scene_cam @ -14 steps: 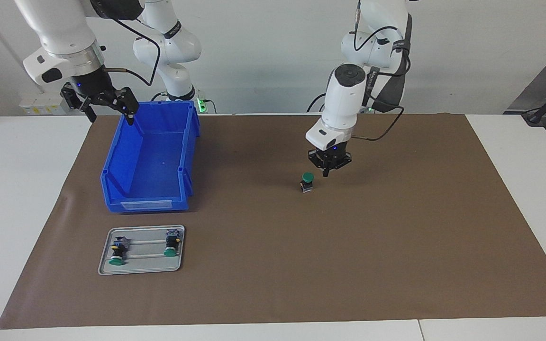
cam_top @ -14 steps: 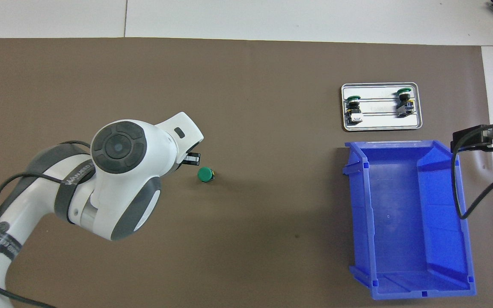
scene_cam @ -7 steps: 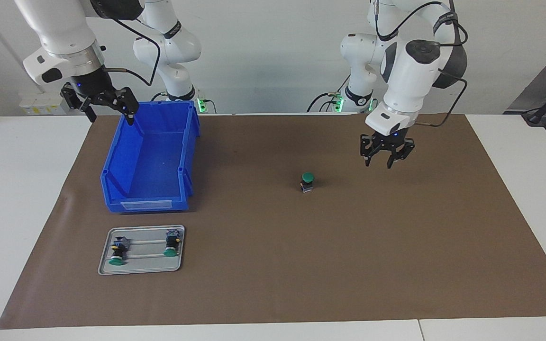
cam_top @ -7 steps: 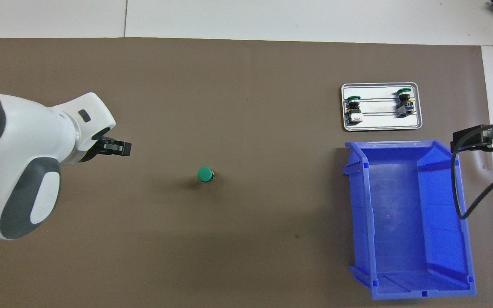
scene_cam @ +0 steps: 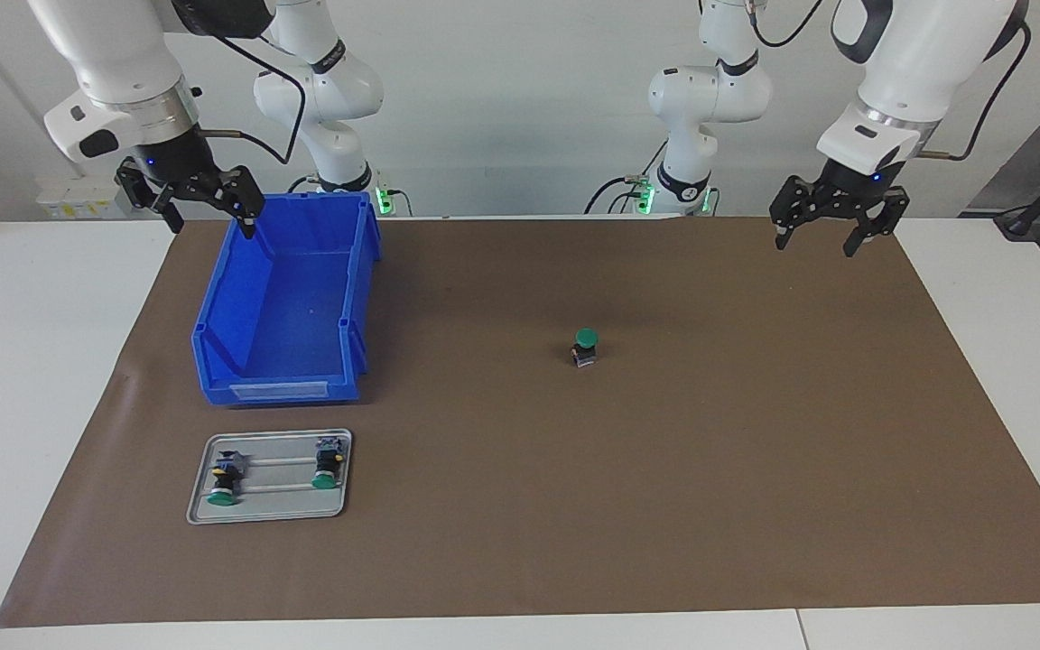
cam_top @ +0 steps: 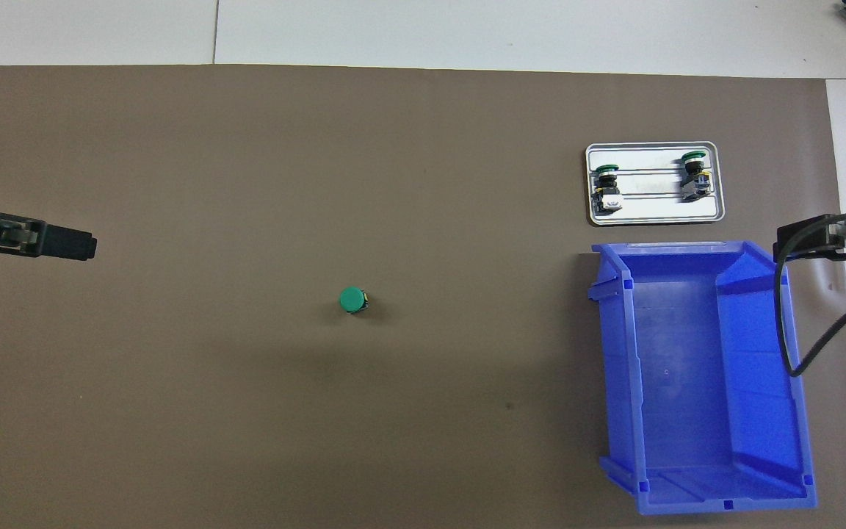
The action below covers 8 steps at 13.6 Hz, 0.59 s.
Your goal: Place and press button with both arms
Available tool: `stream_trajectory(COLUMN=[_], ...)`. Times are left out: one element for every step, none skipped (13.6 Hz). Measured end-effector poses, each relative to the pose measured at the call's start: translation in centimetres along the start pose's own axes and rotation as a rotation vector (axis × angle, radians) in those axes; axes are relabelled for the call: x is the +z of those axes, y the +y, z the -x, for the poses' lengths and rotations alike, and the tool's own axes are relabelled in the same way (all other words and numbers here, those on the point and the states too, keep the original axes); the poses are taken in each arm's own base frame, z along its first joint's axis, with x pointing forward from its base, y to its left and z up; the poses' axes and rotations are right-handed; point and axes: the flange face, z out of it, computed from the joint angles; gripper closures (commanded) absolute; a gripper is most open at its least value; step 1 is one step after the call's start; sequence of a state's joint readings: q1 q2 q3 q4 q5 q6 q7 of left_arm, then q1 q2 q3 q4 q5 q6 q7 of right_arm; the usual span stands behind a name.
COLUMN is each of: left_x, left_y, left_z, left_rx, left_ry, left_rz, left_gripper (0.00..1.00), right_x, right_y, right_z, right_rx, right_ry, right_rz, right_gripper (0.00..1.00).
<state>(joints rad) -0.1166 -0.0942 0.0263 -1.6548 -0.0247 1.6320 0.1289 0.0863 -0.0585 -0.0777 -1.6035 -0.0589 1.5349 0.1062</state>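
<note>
A green-capped button point(scene_cam: 584, 346) point(cam_top: 352, 300) stands upright and alone on the brown mat, near the middle of the table. My left gripper point(scene_cam: 830, 236) point(cam_top: 78, 245) hangs open and empty high over the mat's edge at the left arm's end, well away from the button. My right gripper point(scene_cam: 208, 215) point(cam_top: 805, 239) also stands open and empty, raised over the blue bin's rim at the right arm's end. Two more green-capped buttons point(scene_cam: 224, 477) point(scene_cam: 328, 466) lie on their sides on a small metal tray point(scene_cam: 269, 508) point(cam_top: 654, 213).
A blue plastic bin point(scene_cam: 285, 307) point(cam_top: 702, 375), nothing in it, sits on the mat at the right arm's end. The tray lies just farther from the robots than the bin. The brown mat point(scene_cam: 664, 496) covers most of the white table.
My left gripper has opened, risen from beside the standing button and swung away toward the left arm's end of the table. The button and right arm have not moved.
</note>
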Motion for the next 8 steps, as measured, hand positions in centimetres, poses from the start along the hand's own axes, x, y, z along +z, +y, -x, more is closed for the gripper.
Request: stream_trajectory(left_x=[-1.3, -2.3, -3.1, -3.6, -3.7, -3.6, -3.3, -2.9], left_y=[-0.4, -0.8, -1.0, -1.0, -1.0, -1.0, -0.9, -0.9], left_z=[0.1, -0.1, -0.5, -0.9, -1.3, -1.5, -1.5, -1.4], left_rx=[-0.003, -0.005, -0.007, -0.007, -0.005, -0.003, -0.003, -0.002], left_ry=[-0.021, -0.04, -0.049, -0.054, -0.057, -0.061, -0.069, -0.077], left_rz=[0.002, 0.004, 0.004, 0.005, 0.005, 0.005, 0.007, 0.009], left_gripper=[0.0, 0.0, 0.0, 0.0, 0.0, 0.0, 0.0, 0.0], right_x=[0.0, 0.0, 0.0, 0.0, 0.0, 0.0, 0.0, 0.0], right_y=[0.0, 0.0, 0.0, 0.0, 0.0, 0.0, 0.0, 0.0], right_z=[0.0, 0.0, 0.0, 0.0, 0.0, 0.0, 0.0, 0.0], right_rx=[0.0, 0.0, 0.0, 0.0, 0.0, 0.0, 0.0, 0.0], right_ry=[0.0, 0.0, 0.0, 0.0, 0.0, 0.0, 0.0, 0.0], right_rz=[0.0, 0.0, 0.0, 0.0, 0.0, 0.0, 0.0, 0.0], right_gripper=[0.0, 0.0, 0.0, 0.0, 0.0, 0.0, 0.0, 0.0])
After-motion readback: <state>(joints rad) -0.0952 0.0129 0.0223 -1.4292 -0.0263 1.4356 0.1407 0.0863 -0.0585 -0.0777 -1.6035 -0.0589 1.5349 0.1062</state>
